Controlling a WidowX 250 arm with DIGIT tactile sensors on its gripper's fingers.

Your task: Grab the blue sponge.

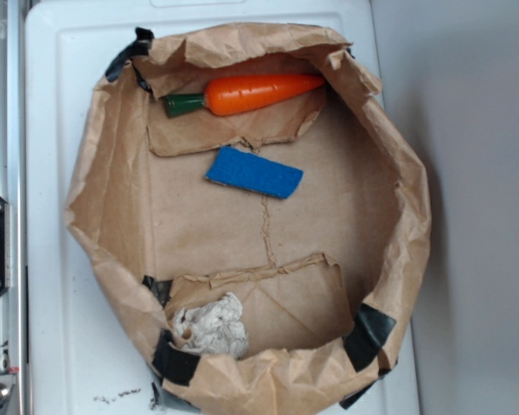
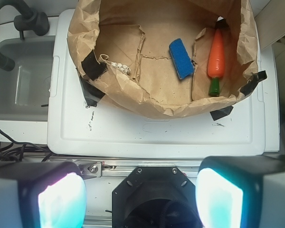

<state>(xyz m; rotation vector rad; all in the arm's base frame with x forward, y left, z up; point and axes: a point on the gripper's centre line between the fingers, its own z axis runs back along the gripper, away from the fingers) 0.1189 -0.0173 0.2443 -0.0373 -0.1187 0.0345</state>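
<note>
The blue sponge (image 1: pixel 254 172) lies flat on the floor of a low brown paper bag (image 1: pixel 112 216), just below the carrot. In the wrist view the blue sponge (image 2: pixel 181 58) shows far ahead inside the paper bag (image 2: pixel 133 95), left of the carrot. My gripper (image 2: pixel 140 199) hangs high above the robot base, well short of the bag, open with nothing between its glowing pads (image 2: pixel 61 202). The gripper does not appear in the exterior view.
An orange carrot with a green end (image 1: pixel 246 93) rests at the bag's top. A whitish wad of cloth (image 1: pixel 213 327) sits in the bag's lower left corner. The bag stands on a white board (image 1: pixel 52 130). A grey sink with a black faucet (image 2: pixel 19 80) is left of the board.
</note>
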